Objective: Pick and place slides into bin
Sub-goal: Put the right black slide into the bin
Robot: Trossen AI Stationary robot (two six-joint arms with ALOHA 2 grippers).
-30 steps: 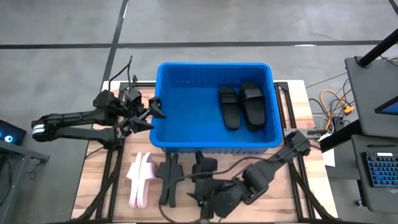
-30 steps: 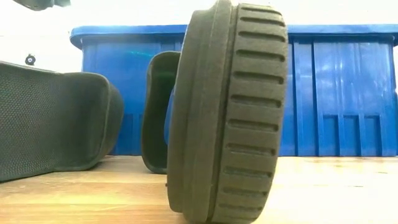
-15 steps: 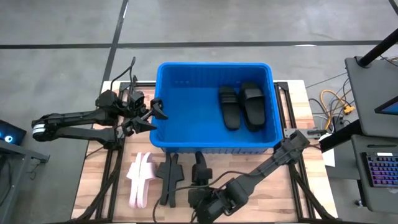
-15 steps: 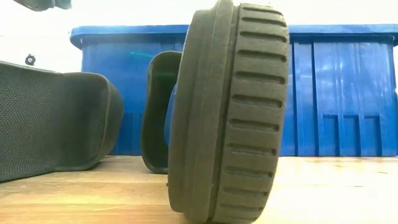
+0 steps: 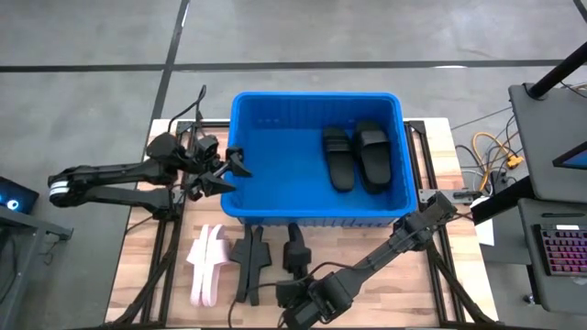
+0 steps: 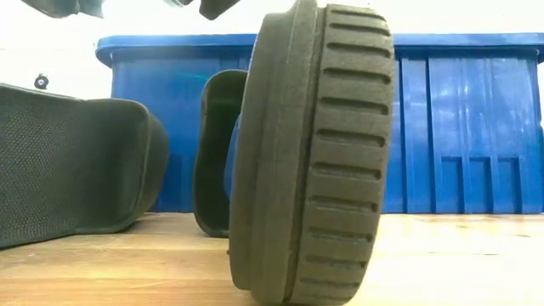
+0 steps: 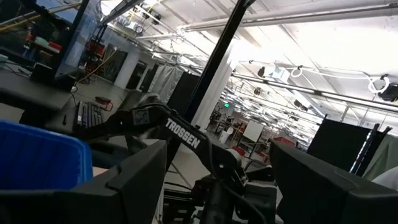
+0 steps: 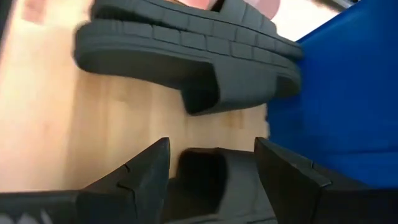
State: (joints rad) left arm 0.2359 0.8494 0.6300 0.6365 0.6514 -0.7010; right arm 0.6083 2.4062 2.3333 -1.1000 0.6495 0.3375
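Note:
A black slide (image 5: 294,247) stands on its side edge on the table just in front of the blue bin (image 5: 312,95). My right gripper (image 5: 293,286) hovers over its near end, open; in the right wrist view its fingers (image 8: 146,171) stand on either side of that slide (image 8: 199,177) without visibly touching it. Two more black slides stand on edge beside it, with pale pink slides (image 5: 205,264) farther left. Two black slides (image 5: 356,158) lie flat on the bin floor. My left gripper (image 5: 233,170) hangs open above the bin's left wall.
The bin's near wall (image 8: 348,93) rises close behind the slide under my right gripper. The other two edge-standing black slides lie just beyond my right fingers. In the low view a black slide (image 6: 310,153) stands upright on its edge before the bin (image 6: 459,127).
My right gripper has come down and tipped downward toward the black slide near the table's near edge, staying open. The slides have kept still.

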